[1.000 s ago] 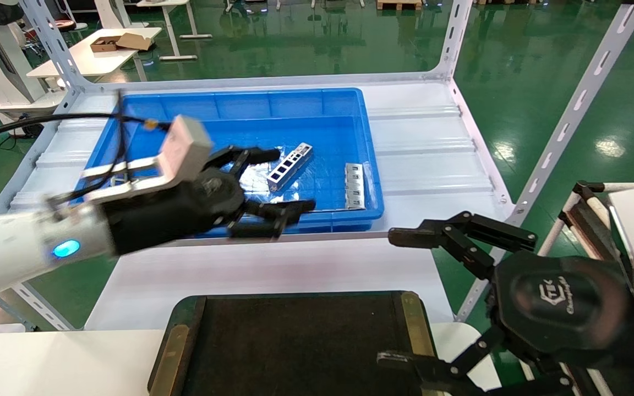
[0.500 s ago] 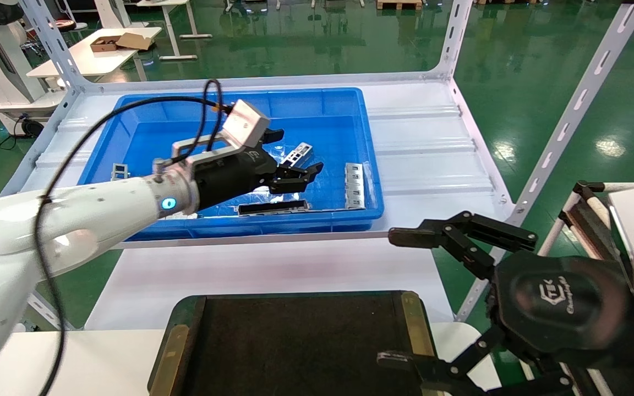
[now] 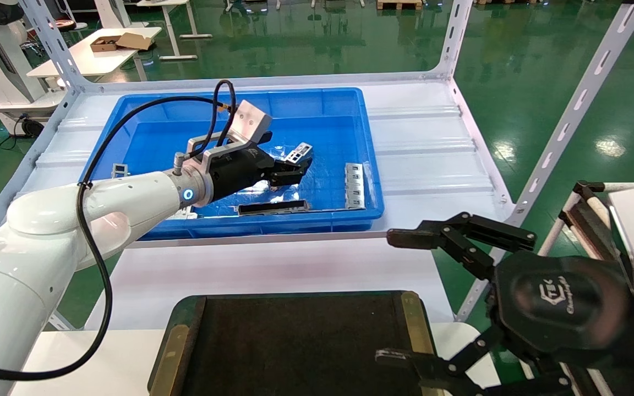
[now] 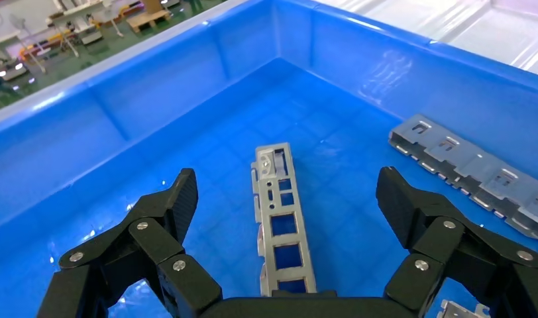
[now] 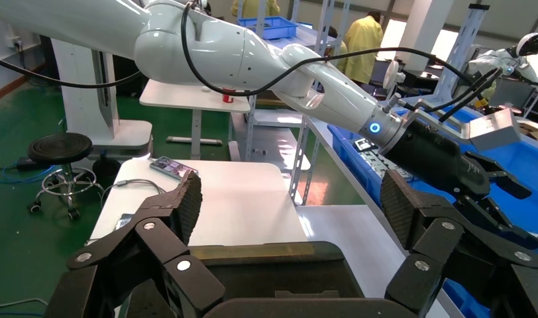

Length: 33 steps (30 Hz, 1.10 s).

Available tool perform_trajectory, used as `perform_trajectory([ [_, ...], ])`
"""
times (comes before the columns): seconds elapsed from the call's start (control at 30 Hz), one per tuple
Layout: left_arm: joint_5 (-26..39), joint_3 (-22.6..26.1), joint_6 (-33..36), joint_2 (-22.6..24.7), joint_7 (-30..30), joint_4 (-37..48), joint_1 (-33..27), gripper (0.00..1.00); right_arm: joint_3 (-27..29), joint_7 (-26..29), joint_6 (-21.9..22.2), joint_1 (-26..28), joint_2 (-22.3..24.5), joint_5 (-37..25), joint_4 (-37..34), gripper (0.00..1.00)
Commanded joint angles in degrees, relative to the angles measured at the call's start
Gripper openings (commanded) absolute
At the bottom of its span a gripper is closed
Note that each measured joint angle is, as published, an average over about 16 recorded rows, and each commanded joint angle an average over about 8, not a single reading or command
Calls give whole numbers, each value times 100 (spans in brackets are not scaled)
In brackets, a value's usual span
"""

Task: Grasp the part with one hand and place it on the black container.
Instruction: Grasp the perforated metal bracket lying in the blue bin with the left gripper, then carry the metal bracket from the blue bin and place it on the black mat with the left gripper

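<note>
The left pincer (image 4: 286, 199) hangs open inside the bin (image 3: 317, 102), the part (image 4: 279, 218) lying lengthwise between its fingers, pointing to 12 o'clock. Best to lower straight and close across the narrow sides. The right pincer (image 3: 405, 297) waits open beside the container (image 3: 295, 341).

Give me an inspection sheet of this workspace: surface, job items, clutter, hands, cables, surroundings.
Surface: white shelf holding a blue plastic bin.
Job's things: slim silver-grey metal bar with square cut-outs on the bin floor, ungrasped; flat black rectangular tray with brass strips bare, nearest the robot.
Clutter: wide slotted grey plate, dark hollow channel, both in the bin.
Hands: left hand open, fingers either side of the bar; right hand open, beside the tray.
Cables: black cable looping along the left arm.
Surroundings: green floor, white tables.
</note>
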Motion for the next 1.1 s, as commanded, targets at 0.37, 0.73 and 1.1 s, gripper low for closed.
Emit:
perform_trajectory([
  [0.37, -321, 204, -233, 45, 92, 313, -9, 0, -1, 0, 0, 0, 0, 0, 0, 0],
  [0.73, -558, 489, -317, 52, 114, 297, 137, 0, -1, -1, 1, 0, 1, 1, 0, 0],
  [1.1, -857, 740, -459, 49, 114, 189, 199, 0, -2, -1, 1, 1, 1, 1, 0, 0],
])
